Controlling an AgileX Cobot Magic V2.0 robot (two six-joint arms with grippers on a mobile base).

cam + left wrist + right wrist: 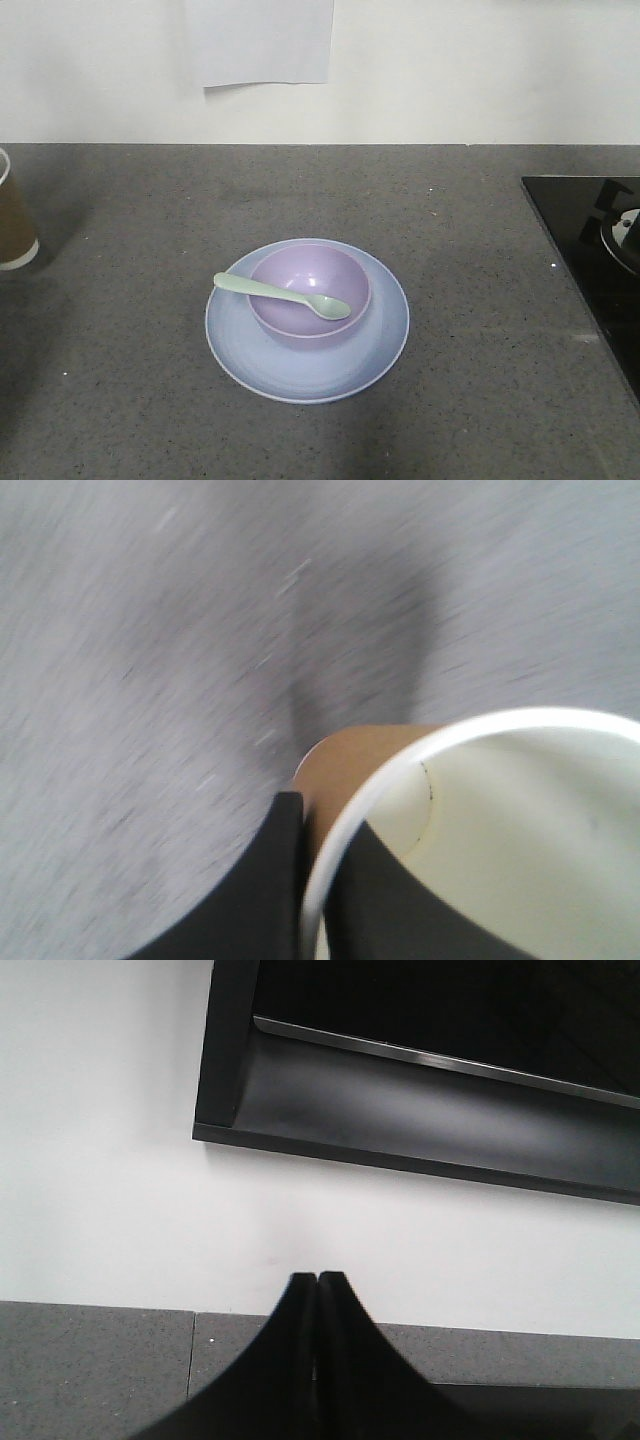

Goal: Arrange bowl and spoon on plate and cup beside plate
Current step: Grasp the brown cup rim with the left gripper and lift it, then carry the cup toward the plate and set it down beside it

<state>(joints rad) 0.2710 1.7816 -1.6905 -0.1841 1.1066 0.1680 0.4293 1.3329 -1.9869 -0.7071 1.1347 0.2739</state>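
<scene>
Grey counter [150,400]; left hand [312,880] pinches the cup [520,820] wall, right hand [317,1285] pressed together.

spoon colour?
Pale mint green. The spoon lies across the bowl; clearest in the exterior front-facing view.

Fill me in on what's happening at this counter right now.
A two-armed robot is moving a paper cup at a grey counter. The purple bowl sits on the pale blue plate, and the green spoon lies across the bowl with its head inside. The left gripper is clamped on the rim of the brown paper cup, which shows at the far left edge of the front view, well away from the plate. The right gripper is shut, holding nothing and facing the wall.
</scene>
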